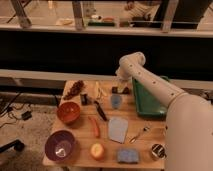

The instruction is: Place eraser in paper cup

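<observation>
Tabletop clutter starts at the near edge of the wooden table (pixel 75 162) with a purple bowl (pixel 61 146), a yellow-red fruit (pixel 97 150), a blue sponge (pixel 128 156) and a shiny metal tin (pixel 158 151) in a rough row. Behind them lie an orange-red carrot-like piece (pixel 95 126), a flat blue-grey sheet (pixel 118 129) and a spoon (pixel 140 134). Farther back sit an orange bowl (pixel 68 112), a long black-handled tool (pixel 100 110) and a small blue-grey cup (pixel 116 101). Just left of the tool's far end lies a small dark block that looks like the eraser (pixel 85 99), resting on the table and well apart from the arm. Dark grapes (pixel 76 89) and a pale banana (pixel 100 90) mark the far left corner, and a green tray (pixel 147 102) lies along the right side. The gripper (pixel 121 90) hangs low over the far part of the table, just behind the small cup and beside the tray's left rim; whether it is clenched or released cannot be told. The paper cup cannot be picked out with certainty.
</observation>
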Action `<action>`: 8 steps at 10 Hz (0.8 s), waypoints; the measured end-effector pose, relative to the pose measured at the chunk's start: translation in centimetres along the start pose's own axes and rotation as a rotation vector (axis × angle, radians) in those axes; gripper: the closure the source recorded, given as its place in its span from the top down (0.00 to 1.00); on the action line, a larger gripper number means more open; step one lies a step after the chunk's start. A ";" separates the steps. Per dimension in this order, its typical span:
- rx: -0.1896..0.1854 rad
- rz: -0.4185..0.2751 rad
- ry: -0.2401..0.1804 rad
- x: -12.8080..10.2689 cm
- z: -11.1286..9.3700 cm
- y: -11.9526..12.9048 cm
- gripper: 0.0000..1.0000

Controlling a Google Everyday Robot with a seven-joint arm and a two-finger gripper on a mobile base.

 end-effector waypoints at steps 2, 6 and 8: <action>0.005 -0.001 0.007 0.0 0.6 -0.5 0.80; 0.001 0.022 0.014 0.7 2.3 -0.8 0.80; -0.006 0.043 0.019 1.4 3.1 -1.0 0.80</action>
